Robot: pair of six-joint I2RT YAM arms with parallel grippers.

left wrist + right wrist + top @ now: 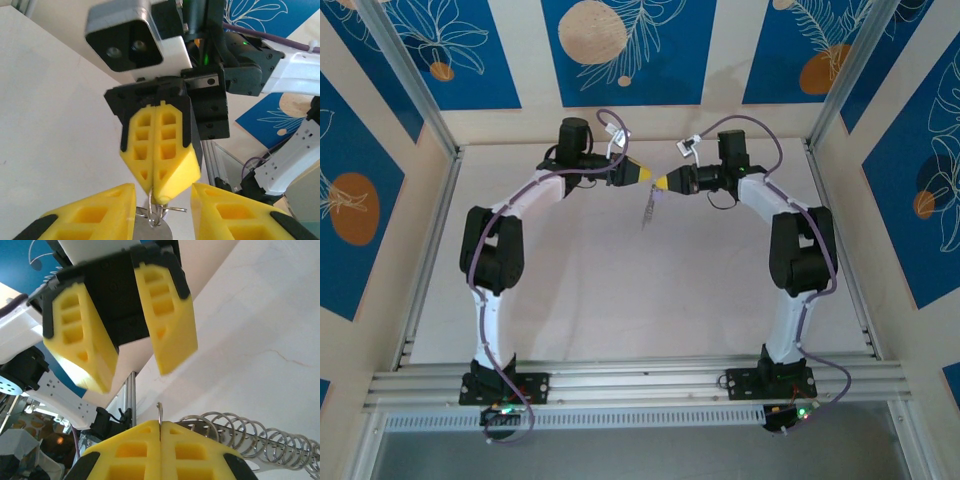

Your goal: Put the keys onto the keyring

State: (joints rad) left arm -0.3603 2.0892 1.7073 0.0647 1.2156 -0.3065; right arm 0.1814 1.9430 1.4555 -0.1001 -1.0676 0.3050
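The keyring point(156, 210) hangs over the far middle of the table point(570, 290), its thin wire pinched in the fully closed right gripper point(159, 192), with a row of silver rings point(260, 437) trailing beside it. Facing it closely, the left gripper point(135, 375) stands partly spread and empty.

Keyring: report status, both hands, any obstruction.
Right hand shut on keyring. Left hand open, facing it, holding nothing. Nothing in the way between hands.
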